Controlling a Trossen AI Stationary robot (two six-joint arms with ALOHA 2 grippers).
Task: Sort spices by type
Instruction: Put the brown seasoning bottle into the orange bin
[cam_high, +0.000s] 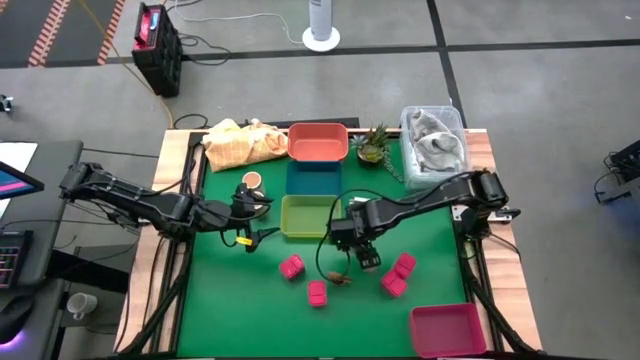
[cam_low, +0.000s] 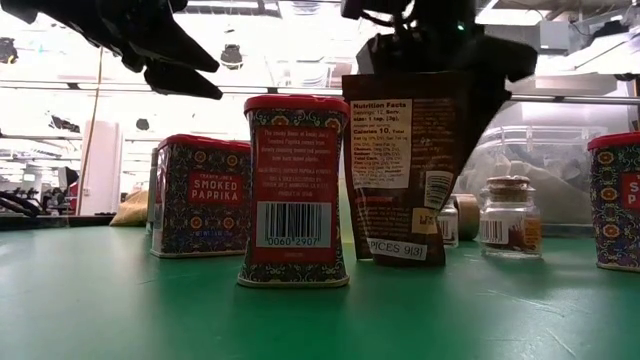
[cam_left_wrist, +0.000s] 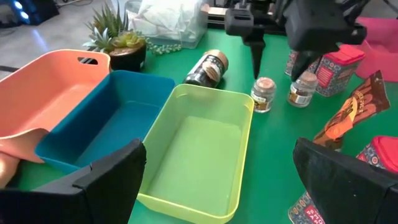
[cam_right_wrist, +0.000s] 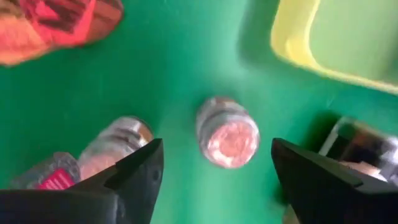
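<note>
High view – layout: green table mat (cam_high: 430, 290) carries three bins in a row running away from the robot: coral bin (cam_high: 318, 142), blue bin (cam_high: 313, 178), lime bin (cam_high: 308, 216); a magenta bin (cam_high: 447, 329) sits near the right front corner.
High view – spices: pink-red tins (cam_high: 291, 266) are scattered over the front middle of the mat; a brown pouch (cam_high: 340, 277) lies among them; a dark jar (cam_high: 252, 182) lies right of the blue and lime bins.
High view – arms: right gripper (cam_high: 358, 240) hangs just right of the lime bin; left gripper (cam_high: 243, 212) waits just left of it.
Low view – spices: paprika tins (cam_low: 295, 190) stand upright, the brown pouch (cam_low: 412, 165) behind them, a small cork-topped jar (cam_low: 510, 215) further back.
Left wrist view – left fingers (cam_left_wrist: 99, 180): spread wide, holding nothing, facing the lime bin (cam_left_wrist: 199, 152).
Left wrist view – target: two small jars (cam_left_wrist: 263, 94) stand just beside the lime bin's far corner, the right arm above them.
Right wrist view – right fingers (cam_right_wrist: 134, 171): spread apart, empty, straddling one small jar (cam_right_wrist: 227, 132) seen from above; a second jar (cam_right_wrist: 118, 143) stands near one finger.
Step, judged: approach for a grasp on the centred jar.
Doing it well: descend straight, keep the jar midway, and keep the finger clear of the neighbouring jar so nothing tips; close below the lid.
</note>
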